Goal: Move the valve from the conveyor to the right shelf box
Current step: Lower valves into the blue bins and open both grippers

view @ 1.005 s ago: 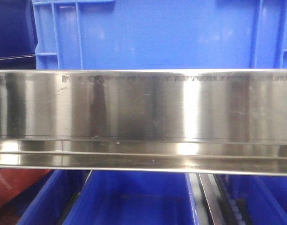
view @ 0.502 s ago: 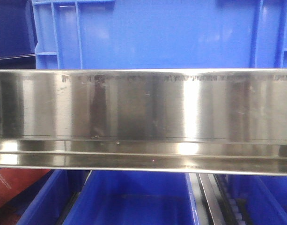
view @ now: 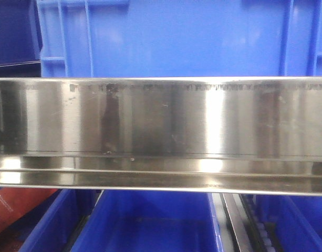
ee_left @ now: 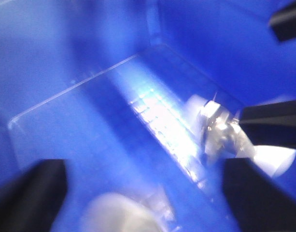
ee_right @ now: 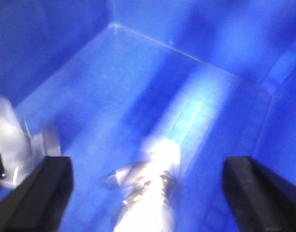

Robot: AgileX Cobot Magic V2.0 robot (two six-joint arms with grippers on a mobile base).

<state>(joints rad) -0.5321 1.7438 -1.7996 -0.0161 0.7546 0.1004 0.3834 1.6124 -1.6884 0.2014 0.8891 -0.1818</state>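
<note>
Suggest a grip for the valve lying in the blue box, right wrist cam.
Grip the valve across its mid-body from straight above: it lies flat on the blue box floor, long axis toward the camera, narrow width between the open jaws. Blur hides details.

Front camera sits tight against a steel shelf rail (view: 161, 131), facing level, blue crates at twelve and six. Both wrist cameras peer steeply down, close, into blue box (ee_left: 90, 96) interiors.

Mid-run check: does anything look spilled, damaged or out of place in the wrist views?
Nothing stands out. Both wrist views are blurred, showing blue box interiors; a silver valve sits by the left gripper's finger, another metal piece lies on the right box floor.
</note>
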